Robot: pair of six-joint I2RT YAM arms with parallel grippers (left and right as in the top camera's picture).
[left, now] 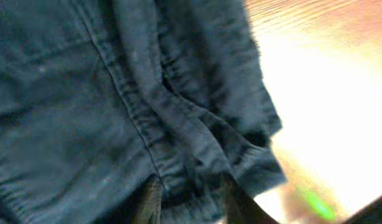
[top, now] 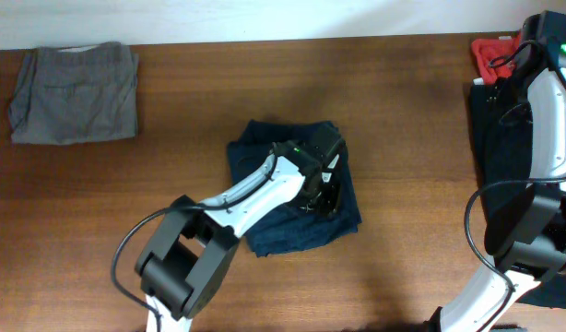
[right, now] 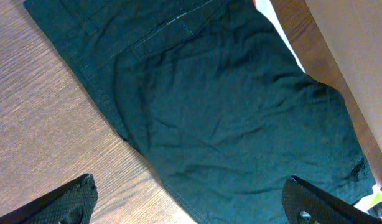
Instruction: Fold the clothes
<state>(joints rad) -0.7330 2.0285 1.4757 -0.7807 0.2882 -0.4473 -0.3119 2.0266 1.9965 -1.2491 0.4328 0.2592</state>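
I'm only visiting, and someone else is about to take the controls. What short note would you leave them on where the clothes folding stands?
Left gripper: down on the navy shorts at the table's centre; the wrist view is blurred, so the grip is unclear.
Right gripper: open, empty, above the dark garment at the right edge.
Done: grey shorts lie folded at the back left.
Left: navy shorts look only partly folded; the dark garment and the red garment behind it are not folded yet.
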